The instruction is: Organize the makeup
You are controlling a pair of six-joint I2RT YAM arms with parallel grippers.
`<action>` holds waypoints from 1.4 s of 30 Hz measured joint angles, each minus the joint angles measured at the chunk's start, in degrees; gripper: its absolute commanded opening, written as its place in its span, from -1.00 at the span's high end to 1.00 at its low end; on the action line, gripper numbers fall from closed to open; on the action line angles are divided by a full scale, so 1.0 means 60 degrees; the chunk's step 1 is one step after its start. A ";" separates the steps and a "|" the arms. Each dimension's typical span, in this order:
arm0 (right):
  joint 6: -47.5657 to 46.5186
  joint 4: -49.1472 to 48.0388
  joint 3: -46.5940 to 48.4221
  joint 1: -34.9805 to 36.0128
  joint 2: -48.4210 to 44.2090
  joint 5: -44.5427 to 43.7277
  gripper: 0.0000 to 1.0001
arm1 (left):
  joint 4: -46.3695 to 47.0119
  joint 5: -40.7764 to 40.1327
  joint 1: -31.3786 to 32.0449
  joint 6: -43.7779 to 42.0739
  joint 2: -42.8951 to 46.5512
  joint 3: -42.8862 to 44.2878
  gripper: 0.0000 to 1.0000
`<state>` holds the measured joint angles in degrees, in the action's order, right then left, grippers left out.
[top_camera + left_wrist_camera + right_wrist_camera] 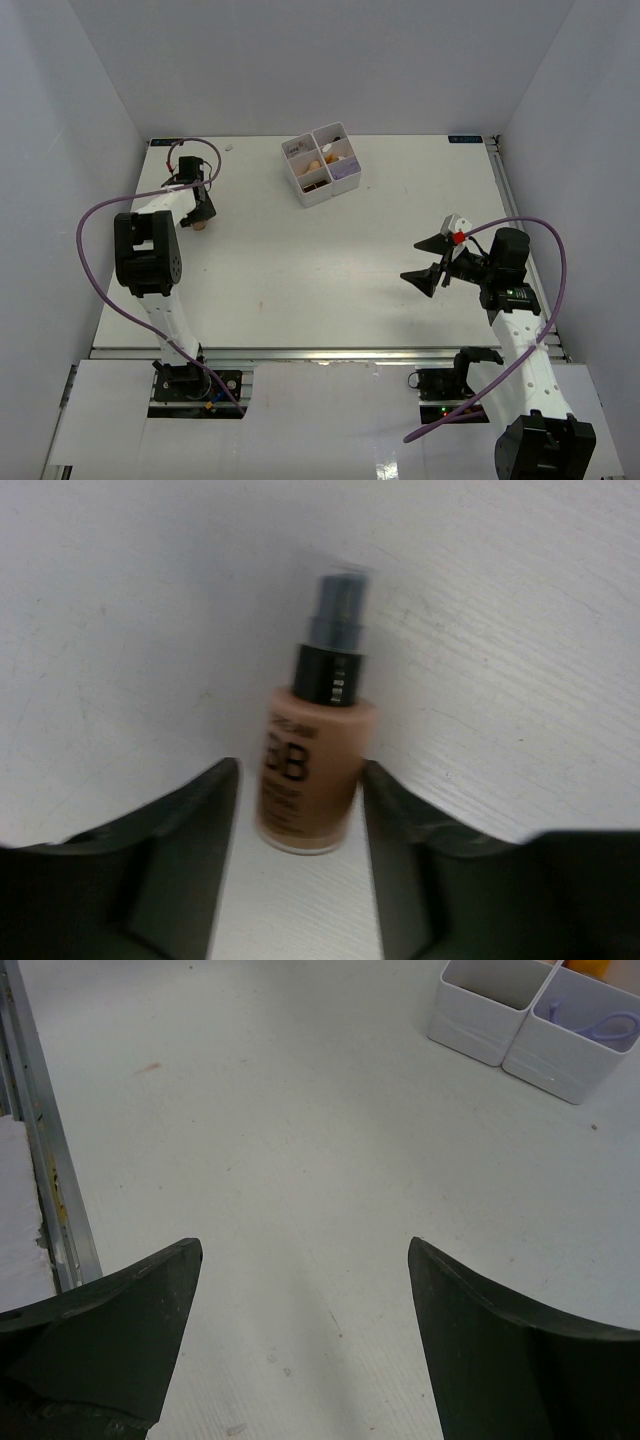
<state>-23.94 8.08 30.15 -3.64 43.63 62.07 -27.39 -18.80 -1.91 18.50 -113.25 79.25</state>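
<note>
Tan bottle sits between the part-open left gripper fingers, not clamped.

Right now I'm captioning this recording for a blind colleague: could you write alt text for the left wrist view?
A tan bottle marked BB, with a black collar and dark cap, is on the white table between the two dark fingers of the open left pincer. The picture is slightly blurred, and nothing else is in view.

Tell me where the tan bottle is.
The tan bottle sits at the table's far left in the top view, well left of the white box; the left wrist view shows it between the open left claw's fingers.
</note>
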 measured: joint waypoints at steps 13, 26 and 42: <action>0.0000 0.0000 0.0000 -0.0007 0.0048 -0.0034 -0.80 | 0.0262 0.0435 -0.0066 -0.0004 0.0003 -0.0313 0.59; -0.0001 0.0000 0.0000 -0.0018 0.0037 -0.0026 -0.81 | 0.0513 0.2056 -0.0050 0.0189 0.1126 -0.1505 0.89; 0.0117 -0.0004 0.0000 -0.0108 0.0066 0.0084 -0.80 | 0.1841 0.5581 0.2676 0.1181 0.6942 -0.5055 0.94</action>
<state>-23.24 8.05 30.15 -4.29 44.03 62.57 -16.35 14.69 14.15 25.58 -71.60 48.92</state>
